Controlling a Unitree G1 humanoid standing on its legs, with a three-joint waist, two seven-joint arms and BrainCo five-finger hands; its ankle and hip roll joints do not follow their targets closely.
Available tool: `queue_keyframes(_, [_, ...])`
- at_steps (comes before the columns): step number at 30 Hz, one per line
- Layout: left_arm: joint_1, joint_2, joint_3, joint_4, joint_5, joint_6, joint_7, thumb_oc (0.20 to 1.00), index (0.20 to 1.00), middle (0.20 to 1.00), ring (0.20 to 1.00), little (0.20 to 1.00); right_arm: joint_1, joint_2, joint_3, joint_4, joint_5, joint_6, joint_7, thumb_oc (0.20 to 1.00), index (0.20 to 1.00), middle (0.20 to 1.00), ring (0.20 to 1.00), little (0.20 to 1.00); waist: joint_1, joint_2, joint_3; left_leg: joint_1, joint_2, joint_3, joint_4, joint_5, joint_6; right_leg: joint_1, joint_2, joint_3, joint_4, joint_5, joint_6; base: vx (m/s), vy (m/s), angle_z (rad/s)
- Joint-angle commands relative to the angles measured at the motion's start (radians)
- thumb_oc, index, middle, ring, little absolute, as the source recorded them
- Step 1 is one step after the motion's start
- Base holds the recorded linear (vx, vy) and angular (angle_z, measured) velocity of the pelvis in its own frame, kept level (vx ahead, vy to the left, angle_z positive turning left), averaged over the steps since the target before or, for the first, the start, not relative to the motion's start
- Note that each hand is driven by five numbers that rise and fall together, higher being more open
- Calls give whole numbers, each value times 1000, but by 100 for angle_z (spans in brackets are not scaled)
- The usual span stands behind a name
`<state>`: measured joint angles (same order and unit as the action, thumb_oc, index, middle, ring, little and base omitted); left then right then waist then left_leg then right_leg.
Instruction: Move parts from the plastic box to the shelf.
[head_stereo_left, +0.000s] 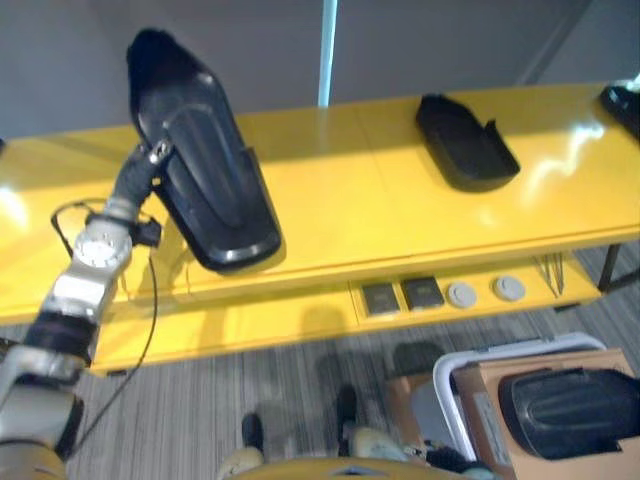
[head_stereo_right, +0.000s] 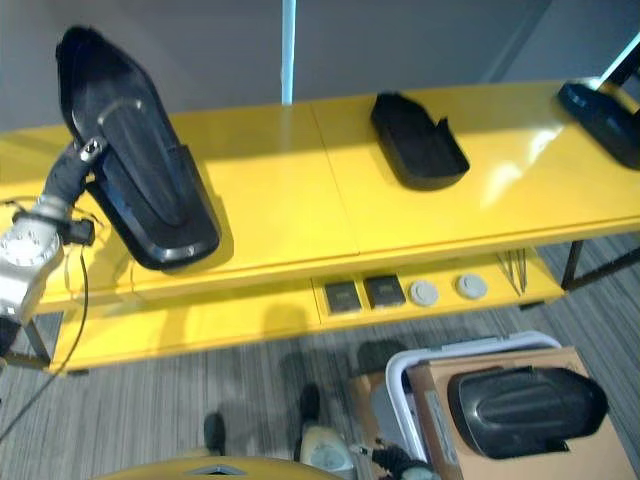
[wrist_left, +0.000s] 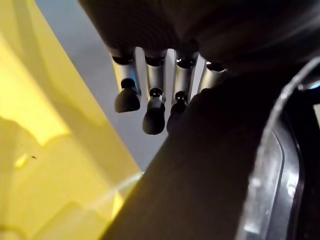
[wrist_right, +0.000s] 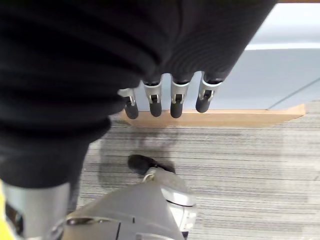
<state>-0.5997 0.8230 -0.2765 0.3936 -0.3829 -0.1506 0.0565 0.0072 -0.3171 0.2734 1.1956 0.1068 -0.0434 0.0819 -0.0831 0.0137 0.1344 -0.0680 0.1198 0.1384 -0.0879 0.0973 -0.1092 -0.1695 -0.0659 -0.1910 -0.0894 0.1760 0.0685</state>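
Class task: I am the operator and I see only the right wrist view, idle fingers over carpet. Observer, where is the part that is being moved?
Observer: The left hand grips a large black part, held tilted over the yellow shelf.
Operator: Are any parts lying on the shelf already?
Observer: Yes, a smaller black part lies flat towards the shelf's right side.
Operator: Is anything left on the box?
Observer: One more black part rests on the box on the floor at the lower right.
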Motion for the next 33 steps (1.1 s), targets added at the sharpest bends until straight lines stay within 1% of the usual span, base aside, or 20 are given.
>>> queue_keyframes(1, [-250,79,-47,105,-60,-30,10,200,200,200,200,200,-52,37,87,-1,-54,-2,7,1000,1000,1000,1000,1000,-17,-11,69,-10,5,-33,1,-80,12,51,-34,6,2,-139,94,-66,4,2])
queue_keyframes(3, [-319,78,-96,165,-80,-28,14,200,200,200,200,200,-75,46,96,3,-52,2,0,1000,1000,1000,1000,1000,-17,-13,78,-37,3,-37,1,-71,12,24,-34,7,2,-131,95,-46,3,0])
queue_keyframes(4, [-368,85,-146,206,-63,-19,12,200,200,200,200,200,-102,52,110,9,-54,7,-11,1000,1000,1000,1000,1000,-17,-12,88,-54,2,-36,1,-66,12,6,-34,7,2,-126,95,0,0,0])
queue_keyframes(5, [-393,87,-169,232,-49,-15,13,200,200,200,200,200,-112,58,115,12,-53,8,-14,1000,1000,1000,1000,1000,-15,-12,91,-62,2,-34,1,-64,12,-1,-36,7,2,-124,96,-13,5,-4])
queue_keyframes(7, [-429,79,-195,269,-17,-13,33,200,200,200,200,200,-128,68,123,7,-38,9,-17,1000,1000,1000,1000,1000,-15,-14,101,-74,4,-33,1,-60,12,-15,-37,9,2,-121,96,9,-2,-2])
queue_keyframes(11, [-447,75,-211,290,28,-5,50,200,200,200,200,200,-140,69,120,-3,-11,5,-21,1000,1000,1000,1000,1000,-15,-20,110,-91,3,-33,1,-56,12,-33,-37,13,2,-117,96,7,0,-2])
queue_keyframes(13, [-486,75,-242,344,71,8,54,200,200,200,200,200,-148,70,121,-2,4,7,-23,1000,1000,1000,1000,1000,-17,-25,117,-103,7,-33,1,-53,9,-46,-35,12,2,-114,97,18,-12,1])
queue_keyframes(17, [-526,81,-279,397,99,18,41,200,200,200,200,200,-153,69,117,0,16,6,-23,1000,1000,1000,1000,1000,-20,-27,123,-110,8,-31,1,-52,9,-54,-34,12,2,-113,97,0,0,0])
queue_keyframes(18, [-548,74,-288,429,116,25,47,388,388,388,388,388,-159,71,117,3,24,8,-22,1000,1000,1000,1000,1000,-20,-28,125,-113,9,-32,1,-50,9,-58,-33,13,2,-111,98,0,0,0])
queue_keyframes(19, [-548,74,-289,430,116,25,47,485,485,485,485,485,-159,71,117,3,24,8,-22,1000,1000,1000,1000,1000,-20,-28,125,-113,9,-32,1,-50,9,-58,-33,13,2,-111,98,0,0,0])
queue_keyframes(20, [-581,75,-310,470,148,33,49,1000,1000,1000,1000,1000,-163,75,120,12,38,9,-20,1000,1000,1000,1000,1000,-20,-31,128,-121,12,-31,1,-49,7,-67,-31,12,2,-111,98,0,0,0])
queue_keyframes(22, [-592,70,-310,481,140,33,52,1000,1000,1000,1000,1000,-162,77,125,14,37,9,-21,1000,1000,1000,1000,1000,-20,-32,130,-123,14,-31,1,-48,6,-69,-30,11,2,-111,98,0,0,0])
queue_keyframes(24, [-618,72,-333,498,147,35,44,1000,1000,1000,1000,1000,-165,81,133,18,36,9,-20,1000,1000,1000,1000,1000,-20,-32,132,-126,15,-32,1,-47,5,-71,-28,10,2,-111,98,0,0,0])
queue_keyframes(26, [-643,73,-351,518,181,40,54,1000,1000,1000,1000,1000,-168,82,150,14,20,9,-19,1000,1000,1000,1000,1000,-19,-34,135,-126,18,-32,1,-46,3,-72,-26,10,2,-112,98,0,0,0])
queue_keyframes(28, [-674,53,-361,545,215,42,76,1000,1000,1000,1000,1000,-167,79,194,-3,-29,5,-21,1000,1000,1000,1000,1000,-20,-33,141,-127,21,-33,1,-43,0,-71,-24,7,2,-115,96,7,-18,0])
queue_keyframes(31, [-684,39,-360,553,223,44,90,1000,1000,1000,1000,1000,-166,80,195,-9,-24,4,-25,1000,1000,1000,1000,1000,-21,-33,145,-123,22,-32,1,-44,-1,-67,-22,6,2,-117,94,0,0,0])
queue_keyframes(33, [-677,24,-339,546,208,40,111,1000,1000,1000,1000,1000,-167,84,195,-10,-16,4,-28,1000,1000,1000,1000,1000,-21,-33,147,-118,24,-32,1,-45,-2,-63,-20,6,2,-120,93,0,0,0])
